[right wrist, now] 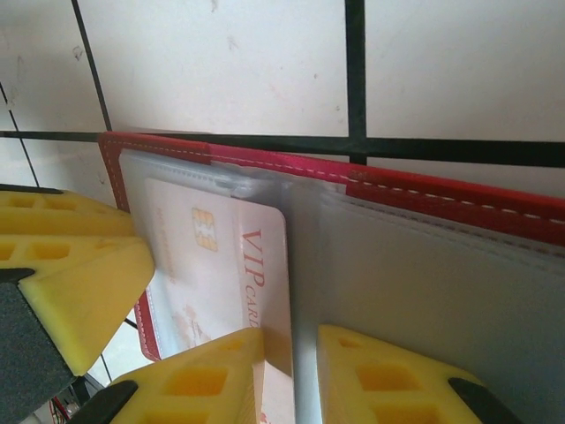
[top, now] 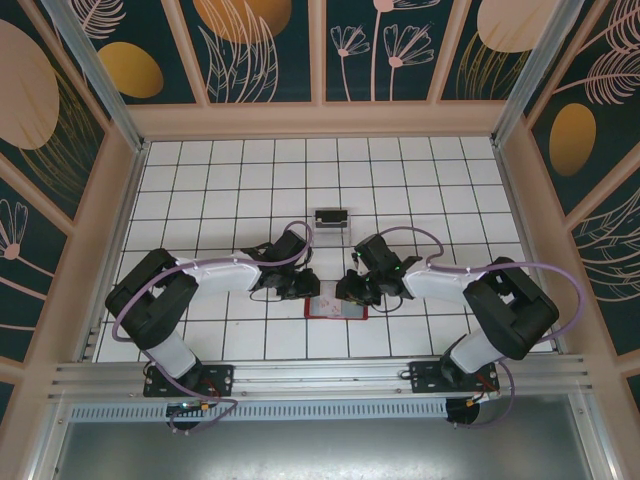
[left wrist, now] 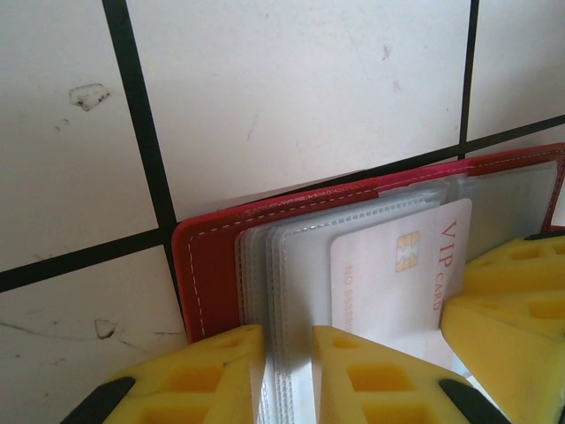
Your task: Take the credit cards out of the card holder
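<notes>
The red card holder [top: 335, 308] lies open on the tiled table between both arms, its clear sleeves [left wrist: 300, 256] fanned up. One pale credit card [left wrist: 388, 265], printed VIP CARD with a gold chip, rests in a sleeve. My left gripper [left wrist: 287, 375] is part open over those clear sleeves near the holder's red cover [left wrist: 207, 265]. My right gripper [right wrist: 291, 371] has its jaws drawn narrow around the long edge of the credit card [right wrist: 221, 265] and the sleeve fold beside it. Each gripper's yellow fingers [left wrist: 512, 300] show in the other wrist view. In the top view both grippers meet over the holder.
A small clear plastic box [top: 331, 222] stands a few tiles behind the holder. Wooden walls [top: 320, 120] and metal posts ring the white tiled table [top: 220, 180]. Both arms' purple cables loop out to the sides.
</notes>
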Controlling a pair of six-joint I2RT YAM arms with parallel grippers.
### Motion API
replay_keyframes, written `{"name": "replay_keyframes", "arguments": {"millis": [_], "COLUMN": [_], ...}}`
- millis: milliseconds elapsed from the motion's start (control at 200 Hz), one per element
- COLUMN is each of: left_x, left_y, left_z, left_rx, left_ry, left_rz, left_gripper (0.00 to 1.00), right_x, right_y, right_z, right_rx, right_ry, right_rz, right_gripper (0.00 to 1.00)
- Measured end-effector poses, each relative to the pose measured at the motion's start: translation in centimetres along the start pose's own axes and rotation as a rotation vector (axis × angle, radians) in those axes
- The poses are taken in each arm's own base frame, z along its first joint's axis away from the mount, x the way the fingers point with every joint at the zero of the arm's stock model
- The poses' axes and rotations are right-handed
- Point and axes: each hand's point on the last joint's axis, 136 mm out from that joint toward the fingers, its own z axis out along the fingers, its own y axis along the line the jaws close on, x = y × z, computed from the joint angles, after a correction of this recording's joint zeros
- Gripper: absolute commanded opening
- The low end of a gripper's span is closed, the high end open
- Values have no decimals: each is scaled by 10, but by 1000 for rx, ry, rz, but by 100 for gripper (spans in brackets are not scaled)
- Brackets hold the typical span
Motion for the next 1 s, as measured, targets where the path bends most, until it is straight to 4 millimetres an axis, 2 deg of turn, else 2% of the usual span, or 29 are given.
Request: {"name": "replay_keyframes", "arguments": {"millis": [345, 1001], "left_x": [0, 0], "left_y": [0, 0], "left_z": [0, 0], "left_rx": [-4, -10], "left_ry": [4, 10], "left_rz": [1, 5], "left_gripper": [24, 24], "right_x": [2, 2], "right_y": [4, 4], "right_z": [1, -1], "right_rx": [-34, -50], "right_ry": [6, -3], "right_rz": [-10, -8], "right_gripper": [22, 10]}}
